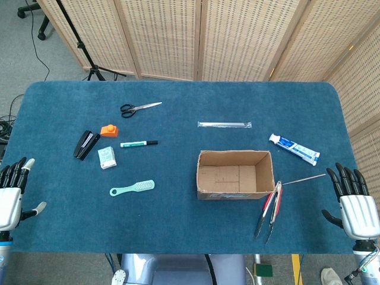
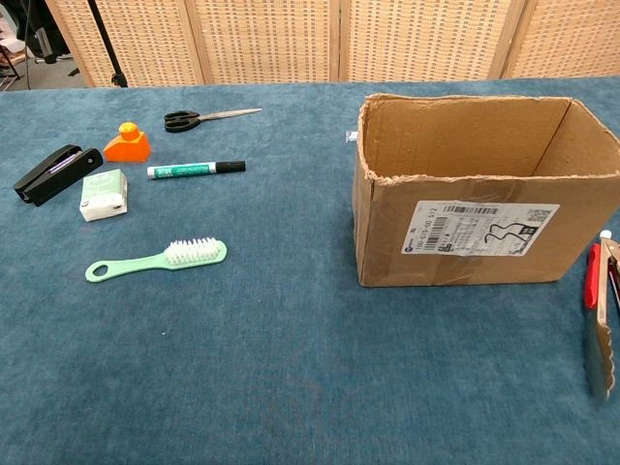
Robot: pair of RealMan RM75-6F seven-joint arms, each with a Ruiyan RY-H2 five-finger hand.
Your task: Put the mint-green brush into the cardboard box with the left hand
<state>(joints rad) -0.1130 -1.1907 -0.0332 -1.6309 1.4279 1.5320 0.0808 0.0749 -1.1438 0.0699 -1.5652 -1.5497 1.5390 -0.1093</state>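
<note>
Light: bright, even, diffuse.
Shadows: faint, soft under cardboard box.
Glare: none.
Focus: both views sharp.
Distortion: slight wide-angle bow at table edges, head view.

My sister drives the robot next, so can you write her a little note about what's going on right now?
Left hand: open, holds nothing, at the table's near-left edge.
Right hand: open, holds nothing, at the near-right edge.
Mint-green brush: lying flat on the blue table, bristles up, ring-end handle pointing left, left of the box and apart from it.
Cardboard box: upright, open at the top, nothing visible inside.
Done: nothing yet.
Left: reach the left hand to the brush, grip it, carry it to the box, drop it in.
</note>
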